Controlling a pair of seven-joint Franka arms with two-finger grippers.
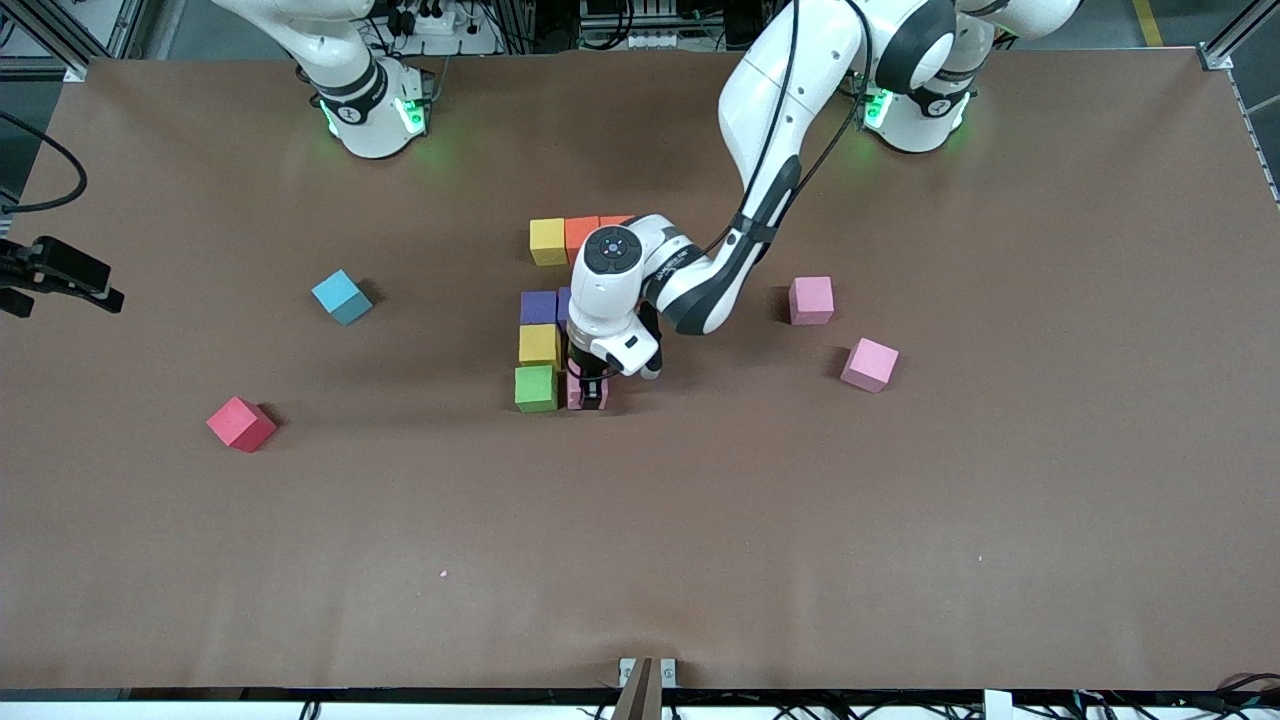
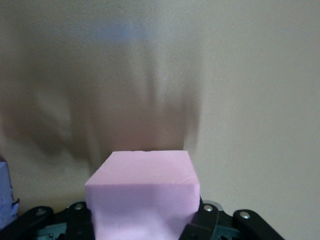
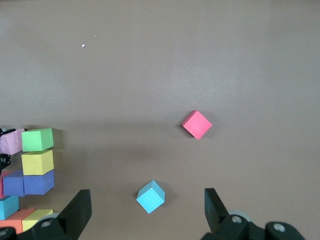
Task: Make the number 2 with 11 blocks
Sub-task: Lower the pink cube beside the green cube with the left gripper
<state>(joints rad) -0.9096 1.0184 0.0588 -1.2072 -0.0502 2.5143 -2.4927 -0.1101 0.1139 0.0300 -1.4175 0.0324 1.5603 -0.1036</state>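
Observation:
My left gripper (image 1: pixel 590 386) is down at the table, shut on a pink block (image 1: pixel 577 393) (image 2: pixel 142 192) that sits right beside a green block (image 1: pixel 535 388). Farther from the front camera, a yellow block (image 1: pixel 539 344) and a purple block (image 1: pixel 538 307) continue that column. A yellow block (image 1: pixel 547 241) and an orange block (image 1: pixel 581 235) start the farthest row; the left arm hides the rest of the number 2. In the right wrist view my right gripper (image 3: pixel 146 205) is open, high over a loose light blue block (image 3: pixel 151 196). The green block (image 3: pixel 37 139) shows there too.
Loose blocks lie around: a light blue one (image 1: pixel 341 297) and a red one (image 1: pixel 241 423) toward the right arm's end, two pink ones (image 1: pixel 810 300) (image 1: pixel 868 364) toward the left arm's end. A black device (image 1: pixel 55 272) juts in at the table's edge.

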